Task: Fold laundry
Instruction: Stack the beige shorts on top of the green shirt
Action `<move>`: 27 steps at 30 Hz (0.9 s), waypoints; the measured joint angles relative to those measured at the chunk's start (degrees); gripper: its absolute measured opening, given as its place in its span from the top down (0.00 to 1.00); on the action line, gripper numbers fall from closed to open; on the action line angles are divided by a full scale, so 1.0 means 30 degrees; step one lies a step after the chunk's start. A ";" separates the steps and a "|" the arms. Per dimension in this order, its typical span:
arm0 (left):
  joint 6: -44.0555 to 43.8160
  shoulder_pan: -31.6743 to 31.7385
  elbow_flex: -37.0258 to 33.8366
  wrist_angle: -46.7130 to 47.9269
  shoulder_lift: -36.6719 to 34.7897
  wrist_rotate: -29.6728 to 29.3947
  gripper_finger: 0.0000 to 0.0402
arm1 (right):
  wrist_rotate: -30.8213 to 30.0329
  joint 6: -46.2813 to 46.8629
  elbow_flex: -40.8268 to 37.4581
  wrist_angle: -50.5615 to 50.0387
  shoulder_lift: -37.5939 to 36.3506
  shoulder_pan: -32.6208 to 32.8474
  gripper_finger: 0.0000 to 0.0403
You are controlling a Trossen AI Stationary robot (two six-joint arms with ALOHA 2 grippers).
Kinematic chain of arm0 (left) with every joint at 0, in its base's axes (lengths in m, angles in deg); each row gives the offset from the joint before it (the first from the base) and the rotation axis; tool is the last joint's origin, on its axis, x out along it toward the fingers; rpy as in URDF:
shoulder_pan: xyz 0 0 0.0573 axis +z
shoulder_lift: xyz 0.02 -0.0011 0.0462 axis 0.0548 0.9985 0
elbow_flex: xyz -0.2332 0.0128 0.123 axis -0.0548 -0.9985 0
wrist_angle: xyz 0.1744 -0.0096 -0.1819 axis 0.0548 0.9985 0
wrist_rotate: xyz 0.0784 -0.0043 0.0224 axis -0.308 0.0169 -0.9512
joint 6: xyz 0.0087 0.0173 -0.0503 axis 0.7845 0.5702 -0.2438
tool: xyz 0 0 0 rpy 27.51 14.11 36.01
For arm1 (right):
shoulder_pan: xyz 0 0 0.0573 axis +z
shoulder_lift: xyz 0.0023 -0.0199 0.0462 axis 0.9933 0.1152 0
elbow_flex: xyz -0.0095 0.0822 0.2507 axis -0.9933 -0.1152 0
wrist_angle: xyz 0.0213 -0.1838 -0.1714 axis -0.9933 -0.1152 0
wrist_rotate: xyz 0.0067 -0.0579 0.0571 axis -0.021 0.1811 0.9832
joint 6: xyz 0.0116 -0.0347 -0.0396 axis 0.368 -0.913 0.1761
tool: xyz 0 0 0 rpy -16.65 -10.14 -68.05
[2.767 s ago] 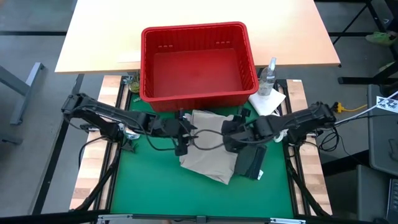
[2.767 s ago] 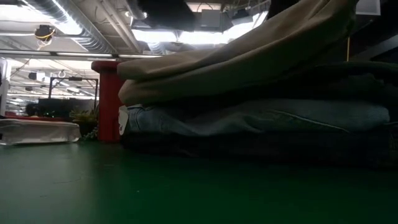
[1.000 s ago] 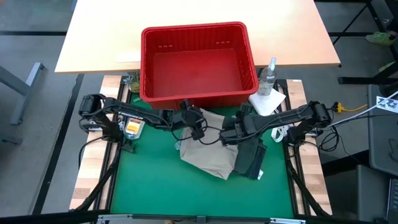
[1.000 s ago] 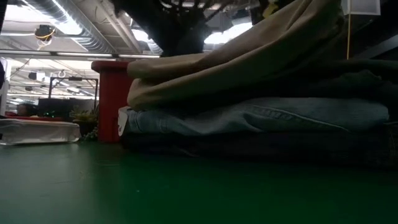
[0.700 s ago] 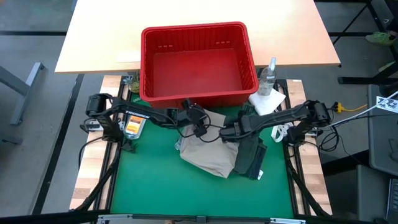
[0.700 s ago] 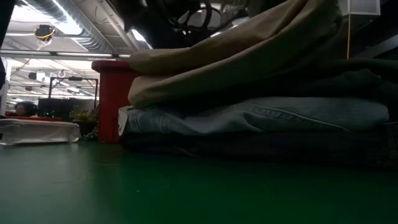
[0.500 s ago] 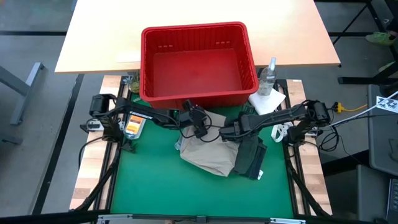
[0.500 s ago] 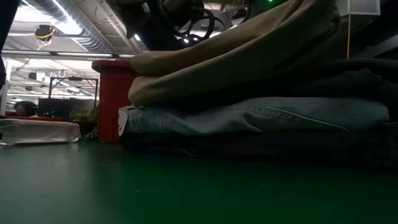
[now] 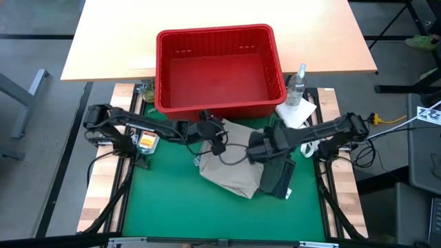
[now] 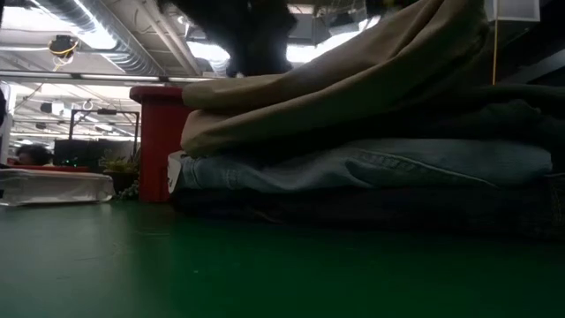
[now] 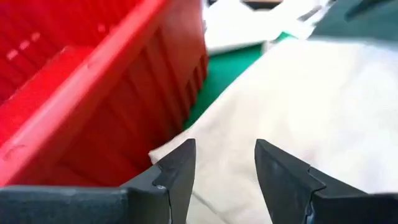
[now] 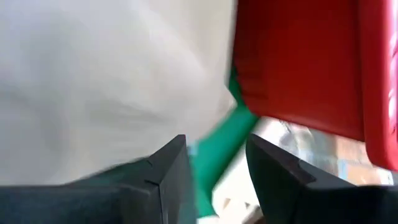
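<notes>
Green table holds a folded stack: jeans, denim, khaki on top. Both grippers, left and right, hover with fingers apart, empty; the khaki probably needs tidying.

Behind your green worktop sits a pale wooden table on grey floor; ceiling ducts and strip lights run overhead.

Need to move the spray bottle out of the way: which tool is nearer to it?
Right. The right tool is over the beige piece, on the spray bottle's side. The left tool is farther off, by the red basket's front wall.
</notes>
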 joint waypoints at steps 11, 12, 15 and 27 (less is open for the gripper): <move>-0.0172 -0.3589 0.0000 0.1651 -0.1642 0.3285 0.60 | 0.0293 0.0068 0.2006 0.5096 0.0232 0.5590 0.58; -0.0178 -0.3943 0.0000 0.1644 -0.1546 0.3460 0.60 | 0.0103 0.0071 0.2005 0.5639 0.0380 0.6072 0.59; -0.0206 -0.4905 0.0000 0.2024 -0.1174 0.3370 0.60 | -0.0973 0.0071 0.1898 0.6988 0.1145 0.7215 0.58; -0.2529 -0.6236 0.0000 0.5364 0.0782 0.2730 0.60 | 0.1719 0.0452 0.1875 0.7106 0.5381 0.7587 0.58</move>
